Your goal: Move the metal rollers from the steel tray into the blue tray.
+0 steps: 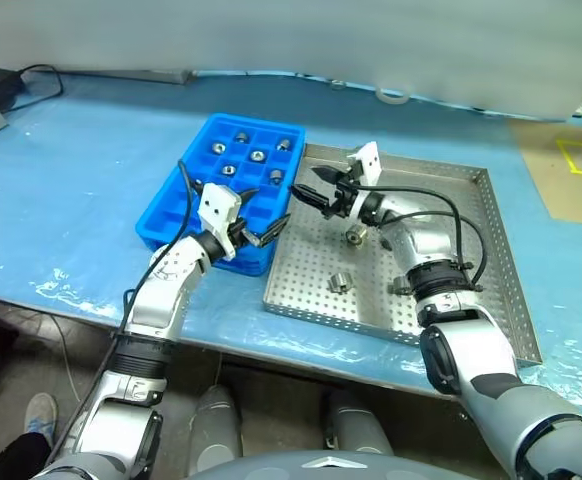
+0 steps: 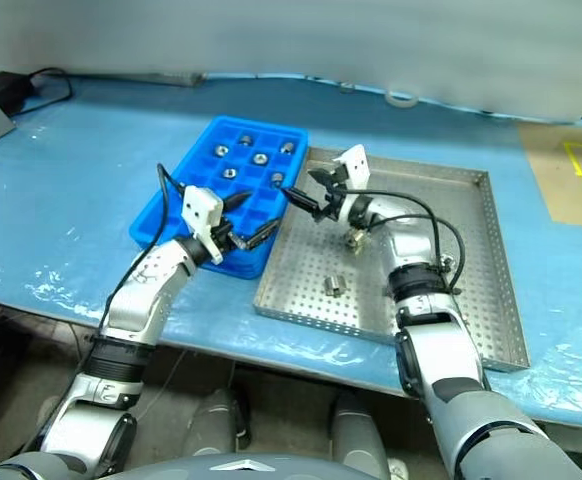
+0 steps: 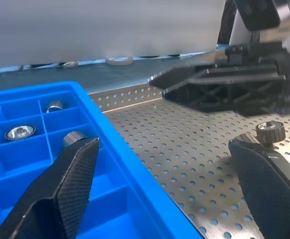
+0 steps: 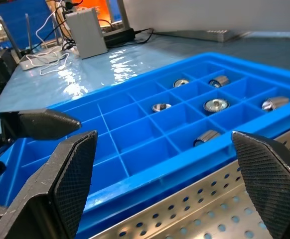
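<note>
On the blue-covered counter (image 1: 71, 200) we see the steel tray (image 1: 491, 250) with the blue tray (image 1: 171, 215) just beside it, on our left. At least three metal rollers (image 1: 340, 282) lie on the perforated floor of the steel tray: one near the front, one under the right claw, and one partly hidden beside the right forearm. Six more rollers already sit in compartments at the far end of the blue tray, one in each.

We judge that each roller is small, stiff and rather heavy for its size, with a smooth and slippery surface. A roller on its side can roll away if it is pushed, so it is better to take it across the round wall with both fingers, or over the flat ends when it stands upright. It is not fragile, so a firm squeeze is no danger.

Our left claw (image 1: 259, 232) hovers over the near right corner of the blue tray, its fingers spread wide and holding nothing. Our right claw (image 1: 312, 187) is above the left part of the steel tray, pointing toward the blue tray, also wide apart and empty. Neither claw touches a roller.
</note>
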Robot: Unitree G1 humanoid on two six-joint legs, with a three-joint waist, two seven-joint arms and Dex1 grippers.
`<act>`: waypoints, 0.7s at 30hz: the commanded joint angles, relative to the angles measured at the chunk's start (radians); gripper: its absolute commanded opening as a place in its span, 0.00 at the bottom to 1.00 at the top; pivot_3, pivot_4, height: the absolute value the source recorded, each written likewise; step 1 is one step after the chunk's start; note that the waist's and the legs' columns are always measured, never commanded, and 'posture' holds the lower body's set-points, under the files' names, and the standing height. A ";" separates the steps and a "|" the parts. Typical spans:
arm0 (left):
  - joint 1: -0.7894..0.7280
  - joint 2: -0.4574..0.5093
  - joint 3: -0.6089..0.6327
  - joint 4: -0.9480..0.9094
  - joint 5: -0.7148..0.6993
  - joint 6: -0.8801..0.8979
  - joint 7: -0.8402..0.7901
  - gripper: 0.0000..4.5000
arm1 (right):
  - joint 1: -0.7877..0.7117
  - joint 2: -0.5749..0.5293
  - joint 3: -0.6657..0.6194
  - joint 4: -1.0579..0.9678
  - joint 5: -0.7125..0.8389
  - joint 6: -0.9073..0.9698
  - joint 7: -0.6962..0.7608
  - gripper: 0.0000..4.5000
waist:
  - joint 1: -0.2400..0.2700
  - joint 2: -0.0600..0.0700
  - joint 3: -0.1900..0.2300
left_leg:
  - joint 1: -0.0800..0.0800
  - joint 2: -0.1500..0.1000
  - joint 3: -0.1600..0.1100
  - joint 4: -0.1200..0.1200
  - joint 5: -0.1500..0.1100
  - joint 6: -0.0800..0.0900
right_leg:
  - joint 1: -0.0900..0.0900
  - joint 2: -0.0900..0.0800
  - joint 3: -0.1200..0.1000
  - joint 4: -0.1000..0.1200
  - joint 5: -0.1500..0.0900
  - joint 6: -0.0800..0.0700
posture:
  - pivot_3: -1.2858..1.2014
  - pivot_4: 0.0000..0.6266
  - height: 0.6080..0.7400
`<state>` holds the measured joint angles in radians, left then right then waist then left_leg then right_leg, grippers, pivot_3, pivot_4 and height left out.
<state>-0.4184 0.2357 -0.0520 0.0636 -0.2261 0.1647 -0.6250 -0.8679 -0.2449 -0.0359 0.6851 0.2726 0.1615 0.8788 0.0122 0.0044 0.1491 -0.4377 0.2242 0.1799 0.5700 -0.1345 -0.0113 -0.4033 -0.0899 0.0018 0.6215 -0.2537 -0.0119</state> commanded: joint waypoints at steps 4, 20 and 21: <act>-0.111 0.036 0.010 0.089 -0.050 0.001 -0.116 1.00 | 0.036 -0.089 -0.041 -0.128 0.017 0.018 -0.010 1.00 | 0.004 0.000 0.000 | 0.000 0.000 0.000 0.000 0.002 -0.002 | 0.000 0.000 0.001 0.001 0.000 0.000 | 0.37 0.24 1.00; -0.521 -0.055 -0.106 0.660 0.060 -0.169 -0.377 1.00 | 0.283 -0.244 -0.171 -0.466 0.061 0.183 -0.173 1.00 | -0.057 -0.001 0.001 | 0.001 -0.001 0.000 0.001 0.003 0.002 | 0.001 0.001 0.004 -0.001 0.003 0.004 | 0.29 0.24 1.00; -0.550 -0.063 -0.108 0.722 0.076 -0.193 -0.373 1.00 | 0.287 -0.243 -0.172 -0.473 0.062 0.185 -0.179 1.00 | -0.061 -0.001 0.001 | 0.001 -0.001 0.000 0.001 0.004 0.002 | 0.001 0.001 0.005 -0.001 0.003 0.005 | 0.29 0.24 1.00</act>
<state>-0.9348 0.1763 -0.1569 0.7283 -0.1757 0.0263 -1.0061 -0.5788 -0.4789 -0.1892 0.2609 0.3159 0.3440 0.7112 -0.0488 0.0031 0.1498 -0.4363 0.2230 0.1803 0.5710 -0.1306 -0.0082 -0.4026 -0.0887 0.0065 0.6206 -0.2508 -0.0069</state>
